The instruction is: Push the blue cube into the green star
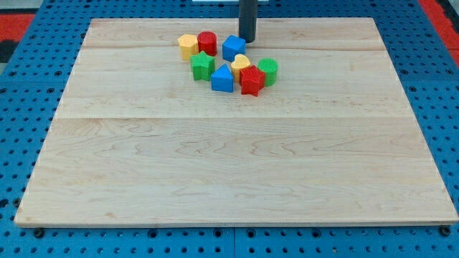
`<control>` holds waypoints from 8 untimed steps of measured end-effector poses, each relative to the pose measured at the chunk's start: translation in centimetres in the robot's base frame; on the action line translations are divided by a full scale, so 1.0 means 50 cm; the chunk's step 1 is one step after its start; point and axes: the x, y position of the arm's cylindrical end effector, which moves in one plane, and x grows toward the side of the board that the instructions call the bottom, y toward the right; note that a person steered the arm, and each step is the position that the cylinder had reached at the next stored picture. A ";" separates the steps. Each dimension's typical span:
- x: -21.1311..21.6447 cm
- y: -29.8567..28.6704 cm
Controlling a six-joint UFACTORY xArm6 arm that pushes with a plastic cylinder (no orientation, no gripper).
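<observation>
The blue cube (234,48) is placed just right of the green star (202,66), slightly farther back; my tip (247,40) is set right of the cube.

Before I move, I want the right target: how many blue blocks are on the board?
2. The blue cube sits just left of my tip, near the view's top. The blue triangular block lies below it, between the green star and the red star. None seems hidden.

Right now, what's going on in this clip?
A rod-ended arm is working a cluster of blocks near the view's top of a wooden board. My tip sits just to the upper right of the blue cube, close against it. The green star lies down-left of the cube, with a small gap between them, so the push isn't finished.
</observation>
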 end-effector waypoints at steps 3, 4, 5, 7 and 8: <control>0.060 -0.003; 0.043 -0.009; -0.014 -0.013; 0.019 -0.017; 0.064 -0.027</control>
